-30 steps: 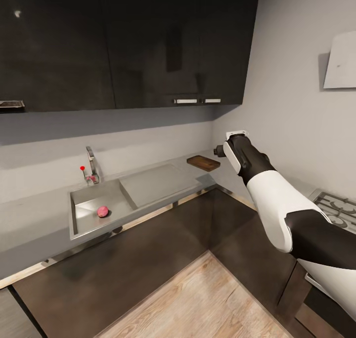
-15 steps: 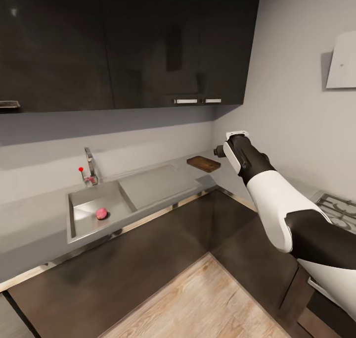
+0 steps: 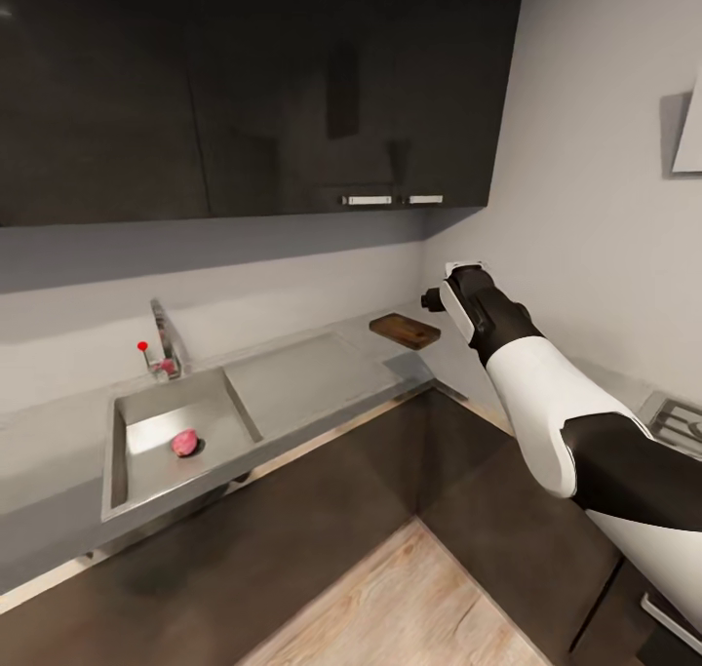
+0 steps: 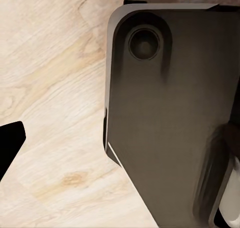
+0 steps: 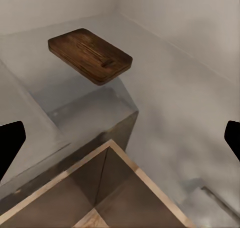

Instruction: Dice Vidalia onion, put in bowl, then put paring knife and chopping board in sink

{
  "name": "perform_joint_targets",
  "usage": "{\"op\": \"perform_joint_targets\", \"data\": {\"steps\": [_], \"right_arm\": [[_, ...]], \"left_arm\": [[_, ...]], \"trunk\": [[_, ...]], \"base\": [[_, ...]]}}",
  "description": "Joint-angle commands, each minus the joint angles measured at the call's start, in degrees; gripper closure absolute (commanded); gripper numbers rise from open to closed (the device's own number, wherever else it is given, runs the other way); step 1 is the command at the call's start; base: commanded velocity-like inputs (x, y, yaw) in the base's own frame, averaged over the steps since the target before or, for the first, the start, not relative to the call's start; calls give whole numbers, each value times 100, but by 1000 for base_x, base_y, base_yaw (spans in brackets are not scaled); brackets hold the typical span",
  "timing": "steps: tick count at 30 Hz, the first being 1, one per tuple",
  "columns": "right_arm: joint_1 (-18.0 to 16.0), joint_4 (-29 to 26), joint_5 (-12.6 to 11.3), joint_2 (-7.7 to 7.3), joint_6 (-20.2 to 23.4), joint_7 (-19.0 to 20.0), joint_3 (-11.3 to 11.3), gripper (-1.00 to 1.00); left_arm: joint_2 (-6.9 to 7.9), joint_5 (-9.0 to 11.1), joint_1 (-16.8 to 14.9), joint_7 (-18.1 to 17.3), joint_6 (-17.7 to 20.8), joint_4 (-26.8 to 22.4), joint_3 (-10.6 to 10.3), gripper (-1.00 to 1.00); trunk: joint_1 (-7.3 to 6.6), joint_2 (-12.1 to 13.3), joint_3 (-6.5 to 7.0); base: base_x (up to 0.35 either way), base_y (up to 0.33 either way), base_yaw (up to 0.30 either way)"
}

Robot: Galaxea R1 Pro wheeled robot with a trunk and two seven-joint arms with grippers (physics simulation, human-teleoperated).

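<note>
Head view is showing the Vidalia onion (image 3: 185, 442) lying in the sink (image 3: 122, 451), well apart from the right gripper (image 3: 430, 300) hovering near the chopping board (image 3: 405, 331) at the countertop (image 3: 312, 378) corner; both grippers' fingertips are standing wide apart.

The board (image 5: 91, 55) is dark brown wood with visible grain and a low sheen. The sink (image 3: 219, 403) is brushed steel, dully reflective, as is the tap (image 3: 162, 339). The counter (image 3: 322, 378) looks smooth, matt grey. The cupboards (image 3: 263, 91) above are glossy black. The floor (image 3: 409, 603) is pale, grained wood. The arm (image 3: 541, 403) is smooth white and black plastic.
</note>
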Motion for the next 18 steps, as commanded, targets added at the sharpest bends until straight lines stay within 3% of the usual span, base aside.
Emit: {"op": "perform_joint_targets", "data": {"steps": [1, 9, 18], "right_arm": [[-5, -2, -36, -2, 24, -37, 28, -100], [-5, 12, -39, 3, 24, -36, 28, -100], [-5, 29, -38, 32, 20, -36, 28, -100]], "left_arm": [[5, -59, -10, 26, -45, 29, 46, -100], [5, -58, -10, 26, -51, 29, 46, -100], [4, -61, -10, 26, -63, 29, 46, -100]], "trunk": [[2, -6, -8], [2, -6, -8], [2, -6, -8]], "base": [[57, 0, 0], [53, -13, 0], [276, -93, 0]]}}
